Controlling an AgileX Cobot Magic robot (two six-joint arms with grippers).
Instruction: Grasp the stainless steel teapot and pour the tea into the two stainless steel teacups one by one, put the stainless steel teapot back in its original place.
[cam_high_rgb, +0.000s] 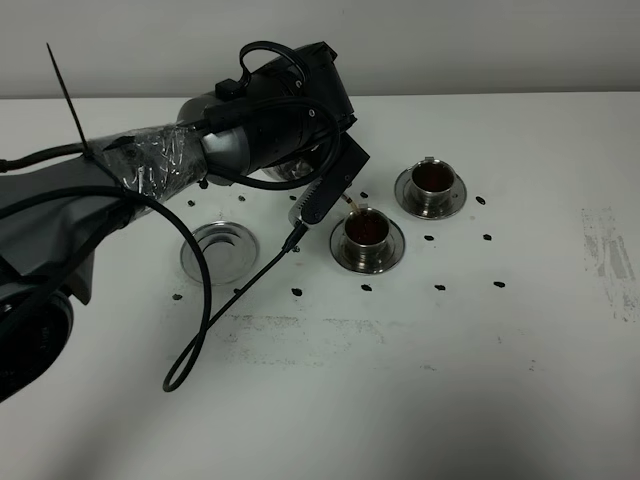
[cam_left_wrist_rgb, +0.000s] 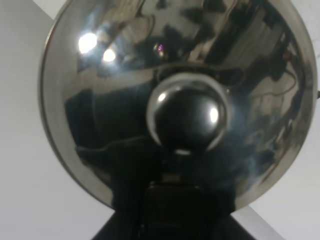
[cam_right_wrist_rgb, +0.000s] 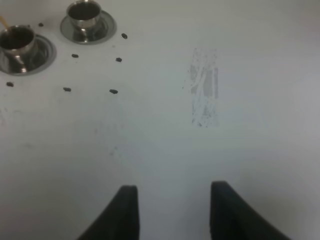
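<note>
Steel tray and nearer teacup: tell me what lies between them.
In the exterior high view, only bare table and a dangling black cable fill the gap between tray and teacup.

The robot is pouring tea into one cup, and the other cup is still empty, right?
No, the other cup already has dark tea in it; the exterior high view shows it. The teapot is pouring into the near cup.
</note>
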